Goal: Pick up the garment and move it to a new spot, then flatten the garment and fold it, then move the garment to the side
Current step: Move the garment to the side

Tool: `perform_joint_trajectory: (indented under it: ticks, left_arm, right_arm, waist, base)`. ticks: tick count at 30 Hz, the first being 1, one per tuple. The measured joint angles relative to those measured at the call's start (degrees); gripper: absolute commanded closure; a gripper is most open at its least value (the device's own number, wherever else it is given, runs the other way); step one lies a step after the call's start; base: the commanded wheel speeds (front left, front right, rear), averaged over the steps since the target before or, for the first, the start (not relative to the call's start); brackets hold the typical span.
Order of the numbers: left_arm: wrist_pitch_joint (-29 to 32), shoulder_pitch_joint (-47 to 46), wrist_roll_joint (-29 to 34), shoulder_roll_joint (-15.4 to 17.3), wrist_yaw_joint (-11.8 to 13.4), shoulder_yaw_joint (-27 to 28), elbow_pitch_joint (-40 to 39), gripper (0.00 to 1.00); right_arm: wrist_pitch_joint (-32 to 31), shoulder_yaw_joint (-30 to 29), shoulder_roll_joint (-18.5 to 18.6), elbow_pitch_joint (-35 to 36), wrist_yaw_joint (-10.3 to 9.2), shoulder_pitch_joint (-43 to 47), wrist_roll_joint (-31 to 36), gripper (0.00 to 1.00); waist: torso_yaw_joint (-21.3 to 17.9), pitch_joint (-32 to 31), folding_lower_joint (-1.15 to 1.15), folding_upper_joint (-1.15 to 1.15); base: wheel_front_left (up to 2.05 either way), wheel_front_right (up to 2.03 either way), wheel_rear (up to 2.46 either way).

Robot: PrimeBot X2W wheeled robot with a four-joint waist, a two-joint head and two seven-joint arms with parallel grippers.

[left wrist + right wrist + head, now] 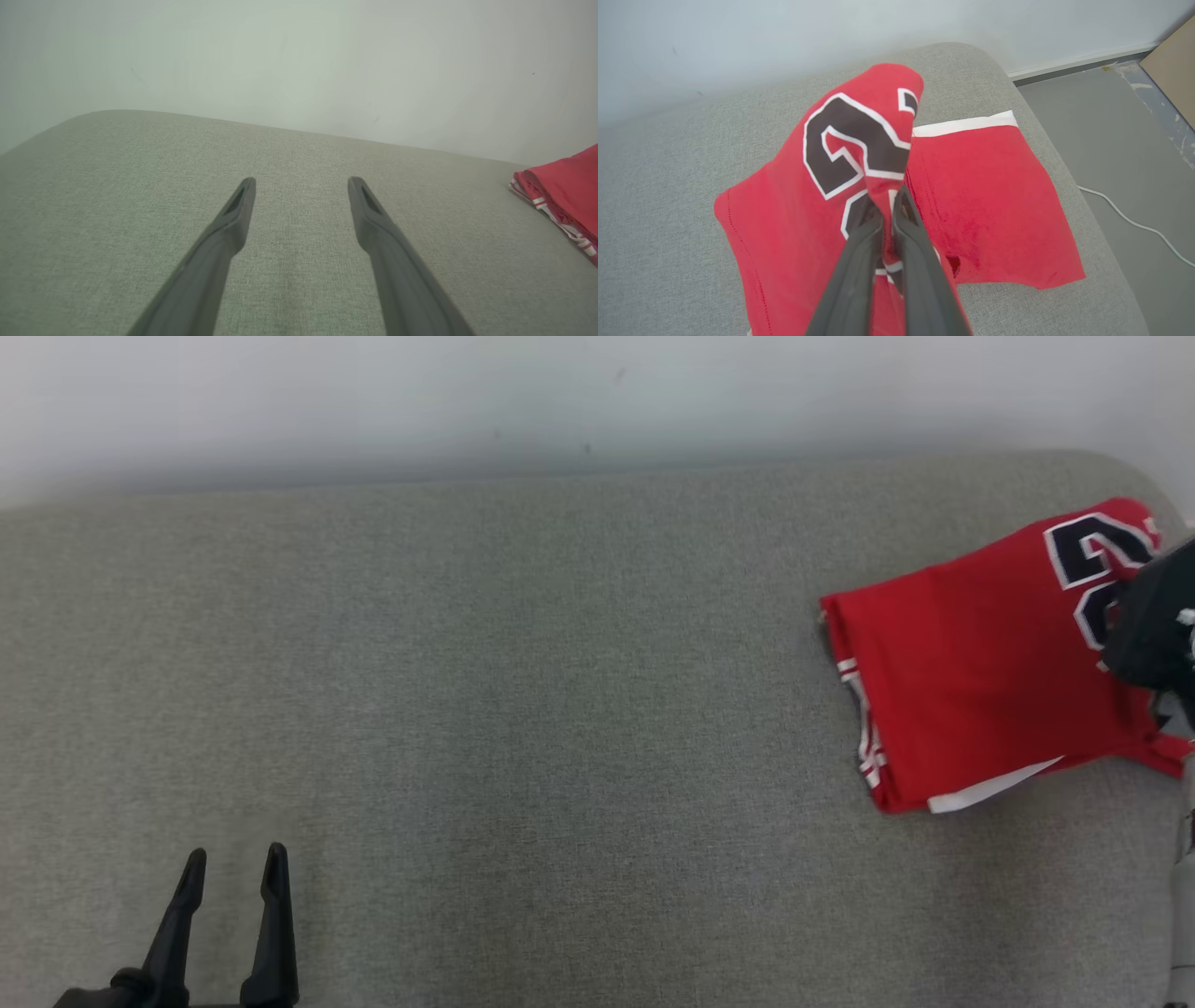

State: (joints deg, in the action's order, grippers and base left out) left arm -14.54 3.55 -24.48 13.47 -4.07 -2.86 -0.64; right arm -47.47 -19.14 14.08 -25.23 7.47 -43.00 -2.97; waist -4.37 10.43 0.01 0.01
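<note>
Red garment is pinched in the jaws of the right gripper; the left gripper has jaws spread.

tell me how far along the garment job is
Looks done: the red jersey lies folded in layers at the right end of the grey cushion. In hand: the right gripper is shut on a ridge of it. To do: set it down, let go; the left gripper hangs open.

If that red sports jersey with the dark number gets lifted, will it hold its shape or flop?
Probably floppy: the red sports jersey peaks into a soft ridge where the right gripper pinches it. Likely light, being thin cloth. Its folded layers may slide apart when raised.
</note>
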Motion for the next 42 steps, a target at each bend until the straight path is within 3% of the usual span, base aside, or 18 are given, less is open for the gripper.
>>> perform_joint_trajectory:
  ticks: [10,17,23,24,25,26,36,42]
  left_arm:
    - [0.26,-2.77,0.75,2.00,-0.57,-0.64,-1.08,0.00]
    - [1.38,-4.12,0.82,3.30,-0.97,-1.11,-2.19,0.00]
    - [2.13,-5.47,1.36,3.80,-0.98,-2.27,-2.93,0.00]
    - [2.31,-5.95,1.47,3.83,-0.98,-2.49,-2.98,0.00]
    - [2.45,-6.35,1.58,3.86,-0.99,-2.66,-3.11,0.00]
    - [2.53,-6.56,1.65,3.82,-0.99,-2.88,-3.16,0.00]
    - [1.44,-7.04,2.49,3.59,-1.49,-4.76,-1.88,0.00]
    - [0.43,-5.86,-0.81,0.45,-0.74,-3.30,-0.24,0.00]
  right_arm:
    - [2.36,-6.73,4.58,3.25,0.00,-1.57,6.13,1.00]
    - [4.79,-7.03,8.65,1.53,0.00,-1.53,12.36,1.00]
    - [11.62,-5.57,12.30,-0.74,0.00,-1.52,17.78,1.00]
    - [12.60,-5.49,12.48,-1.51,0.00,-1.49,18.39,0.95]
    - [13.22,-5.34,12.63,-2.25,0.00,-1.43,18.81,0.10]
    - [13.83,-5.50,12.71,-3.09,0.00,-1.43,19.07,0.00]
    - [20.06,-4.26,11.48,-7.43,0.00,0.99,22.39,0.00]
    - [26.17,-1.33,6.42,-5.46,0.00,4.71,15.69,0.00]
  waist:
    - [-1.35,5.08,0.00,0.00]
    - [-1.16,8.24,0.00,0.00]
    - [-0.59,10.80,0.00,0.00]
    - [-0.48,11.09,0.00,0.00]
    - [-0.36,11.30,0.00,0.00]
    - [-0.22,11.42,0.00,0.00]
    - [-0.46,8.01,-0.01,0.00]
    - [-0.91,3.30,-0.02,-0.01]
  base:
    - [0.00,0.00,0.00]
    - [0.00,0.00,0.00]
    - [0.00,0.00,0.00]
    - [0.00,0.00,0.00]
    - [0.00,0.00,0.00]
    - [0.00,0.00,0.00]
    - [0.00,0.00,0.00]
    - [0.00,0.00,0.00]
